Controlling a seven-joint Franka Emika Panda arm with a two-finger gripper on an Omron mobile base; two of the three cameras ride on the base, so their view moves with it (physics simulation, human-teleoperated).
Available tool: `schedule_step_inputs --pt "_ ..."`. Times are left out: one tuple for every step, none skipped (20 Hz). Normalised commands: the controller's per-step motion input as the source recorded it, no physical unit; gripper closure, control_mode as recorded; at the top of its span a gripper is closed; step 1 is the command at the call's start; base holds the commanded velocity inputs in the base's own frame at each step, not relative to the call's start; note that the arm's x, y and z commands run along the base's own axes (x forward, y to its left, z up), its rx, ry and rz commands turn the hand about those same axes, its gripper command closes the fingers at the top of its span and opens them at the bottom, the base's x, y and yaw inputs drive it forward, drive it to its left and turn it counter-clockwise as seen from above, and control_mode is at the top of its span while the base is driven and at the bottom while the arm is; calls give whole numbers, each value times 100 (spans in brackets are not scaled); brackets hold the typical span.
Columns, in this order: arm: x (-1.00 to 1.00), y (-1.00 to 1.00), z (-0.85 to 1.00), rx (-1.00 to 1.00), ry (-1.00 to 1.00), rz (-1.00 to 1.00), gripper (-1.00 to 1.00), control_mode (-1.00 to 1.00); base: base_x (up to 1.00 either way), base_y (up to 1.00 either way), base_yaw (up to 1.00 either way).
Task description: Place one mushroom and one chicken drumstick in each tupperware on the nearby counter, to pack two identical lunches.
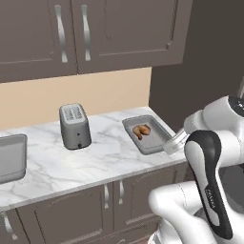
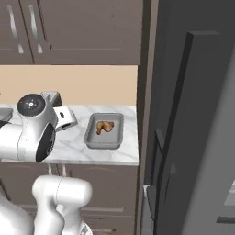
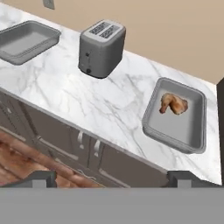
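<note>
One grey tupperware [image 3: 175, 127] sits on the counter [image 3: 100, 101] at its right end and holds a single reddish-brown chicken drumstick [image 3: 173, 103]. That tray [image 1: 157, 145] and the drumstick [image 1: 141, 130] appear in the left base view too, and again as tray [image 2: 103, 144] and drumstick [image 2: 104, 126] in the right base view. The other tupperware [image 3: 26, 41] lies empty at the left [image 1: 12, 159]. My gripper [image 3: 113, 177] is open, holding nothing, off the counter's front edge, short of the right tray. Mushrooms and the other drumstick are out of view.
A silver-grey toaster [image 3: 101, 47] stands upright between the two trays, also visible as toaster [image 1: 75, 126]. Dark cabinet doors [image 3: 57, 135] run below the counter, and upper cabinets [image 1: 86, 33] hang above. A tall dark panel [image 2: 183, 137] closes off the counter's right end.
</note>
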Motion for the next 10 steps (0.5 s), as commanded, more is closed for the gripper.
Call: schedule_step_inputs --pt "0 0 0 0 0 0 -100 100 -100 21 0" --pt "0 0 0 0 0 0 -100 100 -100 25 0" --pt "0 0 0 0 0 0 -100 100 -100 13 0" --pt "0 0 0 0 0 0 -100 100 -100 0 0" --pt "0 0 0 0 0 0 -100 100 -100 0 0" --pt "0 0 0 0 0 0 -100 100 -100 0 0" --pt "0 0 0 0 0 0 -100 100 -100 -5 0" --pt "0 0 0 0 0 0 -100 100 -100 -5 0" --pt "0 0 0 0 0 0 -100 100 -100 0 0" --pt "0 0 0 0 0 0 -100 100 -100 0 0"
